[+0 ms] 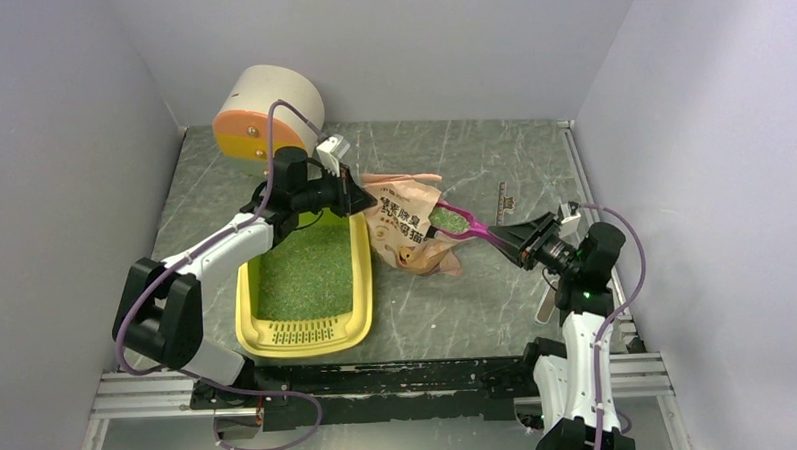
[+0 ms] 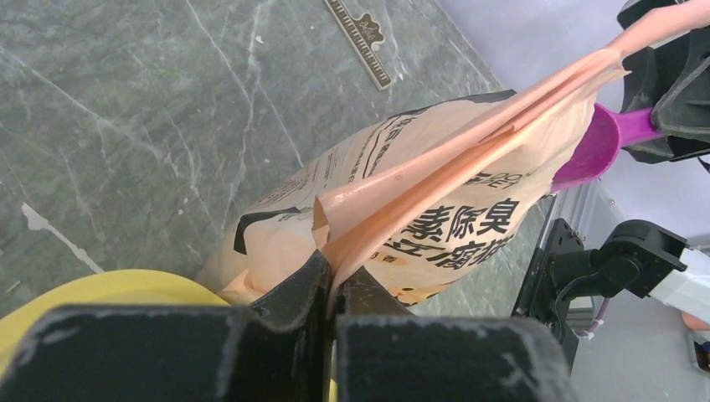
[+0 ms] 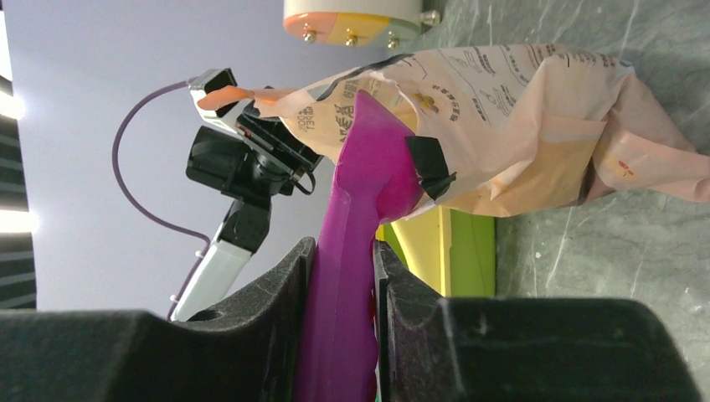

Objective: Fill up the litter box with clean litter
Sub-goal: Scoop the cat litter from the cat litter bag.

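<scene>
The yellow litter box (image 1: 245, 312) lies at the left, its grille end toward me, with green litter (image 1: 306, 268) covering its floor. A pink-beige printed bag (image 1: 405, 230) slumps just right of it. My left gripper (image 1: 359, 199) is shut on the bag's top edge (image 2: 393, 209), its jaws (image 2: 335, 272) pinching the folded film above the box's far right corner (image 2: 109, 289). My right gripper (image 1: 510, 239) is shut on the handle of a magenta scoop (image 1: 472, 227). The scoop bowl holds green litter (image 1: 447, 219) at the bag's mouth. The scoop (image 3: 368, 167) also shows against the bag (image 3: 519, 109).
A white cylinder with an orange end (image 1: 266, 115) stands at the back left, behind the box. A small ruler (image 1: 504, 203) lies on the table right of the bag. Grey walls close in the left, back and right sides. A metal rail (image 1: 380, 386) runs along the near edge.
</scene>
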Robot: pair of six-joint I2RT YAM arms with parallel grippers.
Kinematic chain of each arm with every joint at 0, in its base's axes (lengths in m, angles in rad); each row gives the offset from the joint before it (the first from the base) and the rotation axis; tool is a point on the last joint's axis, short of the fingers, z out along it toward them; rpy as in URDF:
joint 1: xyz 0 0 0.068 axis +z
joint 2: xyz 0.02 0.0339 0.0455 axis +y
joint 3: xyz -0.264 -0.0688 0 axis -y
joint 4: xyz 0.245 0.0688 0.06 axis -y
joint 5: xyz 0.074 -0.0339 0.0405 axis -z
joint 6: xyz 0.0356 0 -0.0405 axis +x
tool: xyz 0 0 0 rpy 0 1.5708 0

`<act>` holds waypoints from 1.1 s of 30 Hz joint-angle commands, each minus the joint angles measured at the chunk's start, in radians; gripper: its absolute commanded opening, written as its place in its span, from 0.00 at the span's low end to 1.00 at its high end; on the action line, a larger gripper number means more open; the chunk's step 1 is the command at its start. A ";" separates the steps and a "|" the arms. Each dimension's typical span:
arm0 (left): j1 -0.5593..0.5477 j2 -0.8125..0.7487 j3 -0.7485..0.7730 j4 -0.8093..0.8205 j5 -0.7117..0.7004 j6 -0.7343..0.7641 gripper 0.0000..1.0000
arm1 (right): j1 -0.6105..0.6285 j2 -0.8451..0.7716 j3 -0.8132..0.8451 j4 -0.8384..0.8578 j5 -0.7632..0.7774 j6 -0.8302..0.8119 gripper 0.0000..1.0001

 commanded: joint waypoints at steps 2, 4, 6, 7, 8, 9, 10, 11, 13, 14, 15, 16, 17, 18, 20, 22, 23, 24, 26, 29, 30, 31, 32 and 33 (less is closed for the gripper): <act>0.014 0.020 0.027 0.075 0.017 -0.020 0.05 | -0.019 0.009 0.086 -0.057 0.025 -0.052 0.00; 0.014 0.018 0.022 0.078 0.018 -0.020 0.05 | -0.025 0.014 0.080 -0.019 0.016 -0.025 0.00; 0.014 0.013 0.013 0.077 0.010 -0.018 0.05 | -0.033 0.017 0.073 -0.001 0.014 -0.007 0.00; 0.014 0.010 0.008 0.077 0.006 -0.018 0.05 | -0.036 0.017 0.063 0.021 0.009 0.008 0.00; 0.014 0.005 0.004 0.079 0.005 -0.019 0.05 | -0.039 0.018 0.053 0.053 0.001 0.029 0.00; 0.014 0.002 -0.004 0.084 0.004 -0.022 0.05 | -0.040 0.021 0.043 0.083 -0.009 0.051 0.00; 0.014 0.000 -0.007 0.089 0.001 -0.025 0.05 | -0.040 0.021 0.034 0.106 -0.019 0.068 0.00; 0.014 0.000 -0.008 0.089 -0.003 -0.026 0.05 | -0.040 0.020 0.025 0.122 -0.026 0.084 0.00; 0.016 0.005 0.000 0.082 -0.017 -0.025 0.05 | -0.042 0.012 0.011 0.143 -0.028 0.103 0.00; 0.020 0.010 0.006 0.080 -0.022 -0.026 0.05 | -0.043 0.009 0.005 0.152 -0.028 0.115 0.00; 0.024 0.015 0.012 0.082 -0.025 -0.030 0.05 | -0.043 0.006 -0.005 0.168 -0.029 0.128 0.00; 0.030 0.020 0.018 0.086 -0.028 -0.036 0.05 | -0.045 0.004 -0.013 0.189 -0.033 0.148 0.00; 0.033 0.027 0.024 0.090 -0.029 -0.041 0.05 | -0.046 0.004 -0.023 0.209 -0.036 0.165 0.00; 0.035 0.033 0.029 0.095 -0.026 -0.046 0.05 | -0.045 0.004 -0.030 0.218 -0.037 0.173 0.00; 0.035 0.042 0.038 0.098 -0.024 -0.050 0.05 | -0.049 0.003 -0.035 0.207 -0.032 0.168 0.00; 0.037 0.049 0.039 0.099 -0.025 -0.055 0.05 | -0.051 0.003 -0.034 0.190 -0.027 0.149 0.00; 0.039 0.049 0.038 0.102 -0.023 -0.060 0.05 | -0.052 0.002 -0.035 0.185 -0.026 0.147 0.00; 0.041 0.050 0.033 0.111 -0.018 -0.069 0.05 | -0.053 0.002 -0.039 0.189 -0.025 0.147 0.00; 0.043 0.050 0.019 0.133 -0.019 -0.083 0.05 | -0.058 -0.003 -0.043 0.198 -0.022 0.144 0.00; 0.045 0.047 0.012 0.128 -0.017 -0.079 0.05 | -0.068 -0.002 -0.058 0.225 -0.015 0.155 0.00; 0.045 0.045 0.007 0.132 -0.015 -0.080 0.05 | -0.071 0.002 -0.073 0.259 -0.018 0.175 0.00; 0.045 0.044 0.002 0.140 -0.012 -0.082 0.05 | -0.074 0.005 -0.092 0.306 -0.024 0.206 0.00; 0.045 0.041 -0.005 0.146 -0.008 -0.085 0.05 | -0.078 0.006 -0.111 0.350 -0.027 0.239 0.00; 0.045 0.036 -0.009 0.150 -0.005 -0.085 0.05 | -0.080 0.006 -0.129 0.390 -0.027 0.267 0.00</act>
